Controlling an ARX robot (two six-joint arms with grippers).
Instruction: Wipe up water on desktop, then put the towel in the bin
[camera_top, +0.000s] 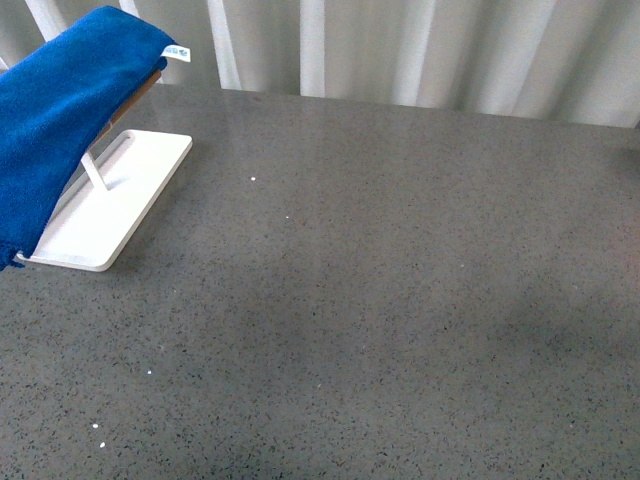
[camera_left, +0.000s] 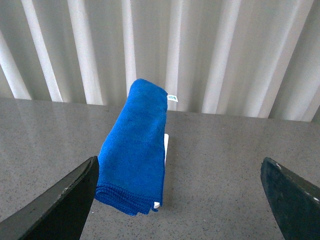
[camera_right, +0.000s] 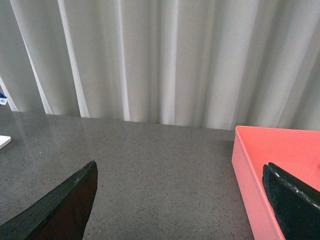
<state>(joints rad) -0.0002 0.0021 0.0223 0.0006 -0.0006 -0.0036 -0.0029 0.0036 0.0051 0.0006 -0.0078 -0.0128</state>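
Note:
The bright blue towel (camera_top: 60, 120) hangs folded over a rack at the far left of the dark-grey speckled desktop (camera_top: 380, 300); its white tag (camera_top: 177, 52) sticks out at the top. In the left wrist view the towel (camera_left: 135, 145) hangs ahead of my open left gripper (camera_left: 182, 200), nearer one black finger (camera_left: 60, 205), not touching it. My right gripper (camera_right: 182, 200) is open and empty over bare desktop (camera_right: 160, 175), with a salmon-pink bin (camera_right: 270, 165) beside one finger (camera_right: 295, 205). Neither gripper shows in the front view. I cannot make out water.
The rack's white rectangular tray base (camera_top: 115, 205) lies on the desktop under the towel, with a thin white post (camera_top: 95, 170). White pleated curtains (camera_top: 400, 50) run along the far edge of the desktop. A few tiny white specks (camera_top: 150, 372) dot the surface.

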